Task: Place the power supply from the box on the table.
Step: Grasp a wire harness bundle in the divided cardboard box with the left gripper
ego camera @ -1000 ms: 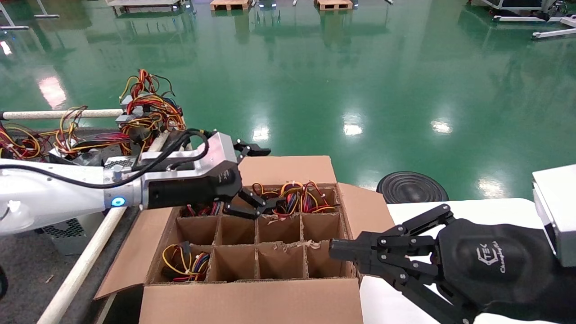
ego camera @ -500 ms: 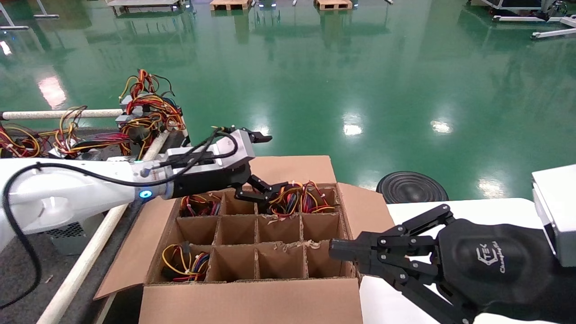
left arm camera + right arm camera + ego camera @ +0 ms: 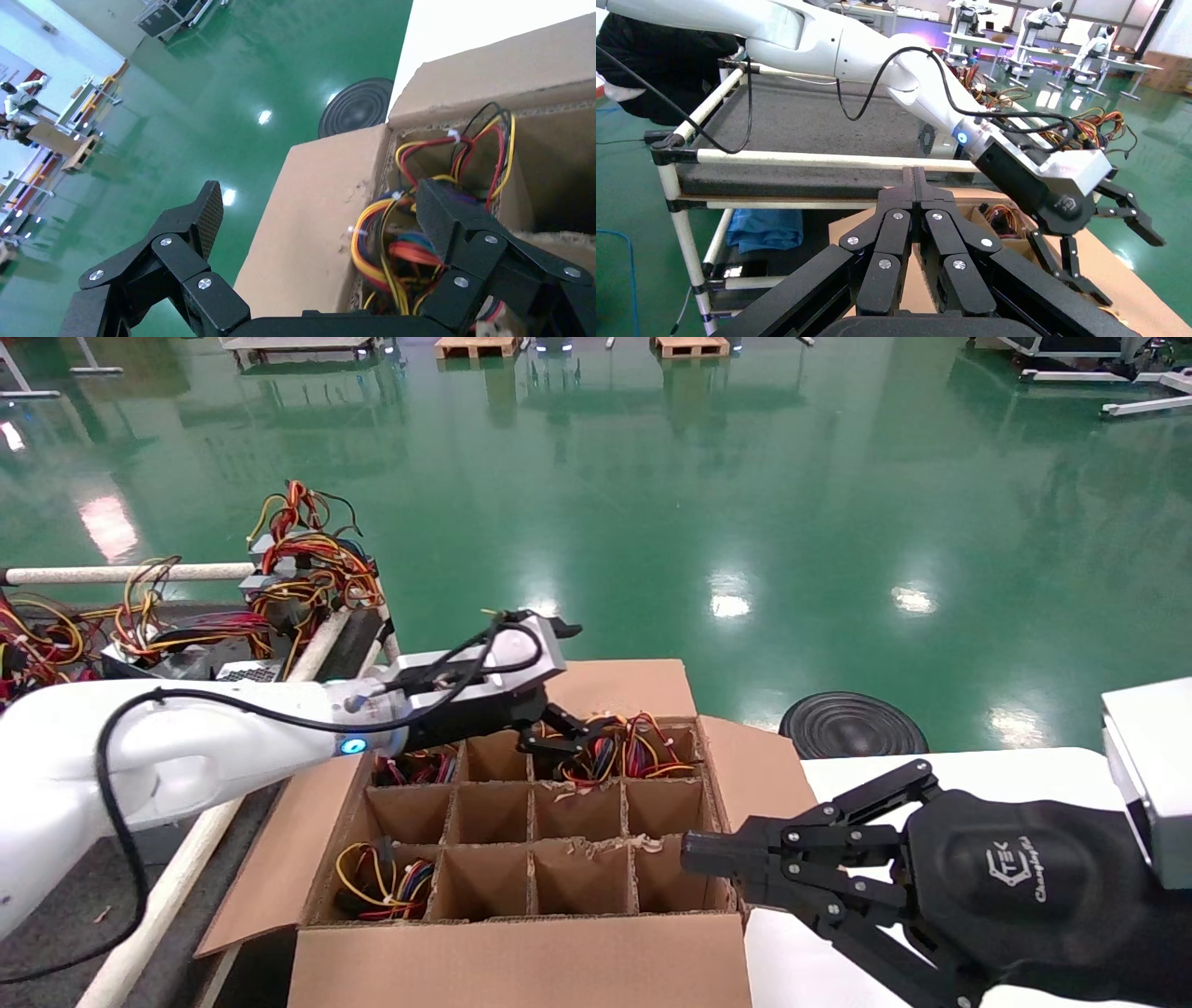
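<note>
red-yellow wires of the power supply (image 3: pixel 619 754) (boxed) between left gripper (image 3: pixel 570 696) fingers (image 3: pixel 450 210).

Open left claw (image 3: pixel 563 686) straddling the far wall of the brown cardboard carton (image 3: pixel 521 952), one finger among the red and yellow wire bundle (image 3: pixel 619 752), closed right claw (image 3: pixel 694 859) blocking the near right cells, middle cells free
</note>
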Controlling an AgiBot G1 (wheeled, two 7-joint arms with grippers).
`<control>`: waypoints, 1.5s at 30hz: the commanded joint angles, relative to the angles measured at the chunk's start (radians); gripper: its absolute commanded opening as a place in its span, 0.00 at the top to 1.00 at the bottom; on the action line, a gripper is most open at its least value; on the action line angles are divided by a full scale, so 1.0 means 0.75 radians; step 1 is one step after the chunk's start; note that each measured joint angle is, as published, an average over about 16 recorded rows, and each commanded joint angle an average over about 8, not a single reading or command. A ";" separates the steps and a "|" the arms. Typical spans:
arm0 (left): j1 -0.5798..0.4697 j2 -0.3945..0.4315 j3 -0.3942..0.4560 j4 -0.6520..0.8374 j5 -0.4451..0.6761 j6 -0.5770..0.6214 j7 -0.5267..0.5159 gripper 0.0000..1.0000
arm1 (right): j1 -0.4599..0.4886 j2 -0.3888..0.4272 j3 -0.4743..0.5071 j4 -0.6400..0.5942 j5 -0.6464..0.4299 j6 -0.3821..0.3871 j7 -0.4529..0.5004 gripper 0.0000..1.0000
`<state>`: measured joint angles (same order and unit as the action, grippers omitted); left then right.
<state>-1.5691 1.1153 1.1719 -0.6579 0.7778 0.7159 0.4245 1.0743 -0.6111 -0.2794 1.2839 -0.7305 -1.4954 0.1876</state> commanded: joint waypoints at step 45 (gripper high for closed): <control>-0.028 0.163 0.269 0.203 -0.251 -0.087 0.189 0.00 | 0.000 0.000 0.000 0.000 0.000 0.000 0.000 1.00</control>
<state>-1.5906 1.2368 1.3723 -0.5062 0.5912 0.6517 0.5654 1.0743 -0.6111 -0.2794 1.2839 -0.7305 -1.4954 0.1876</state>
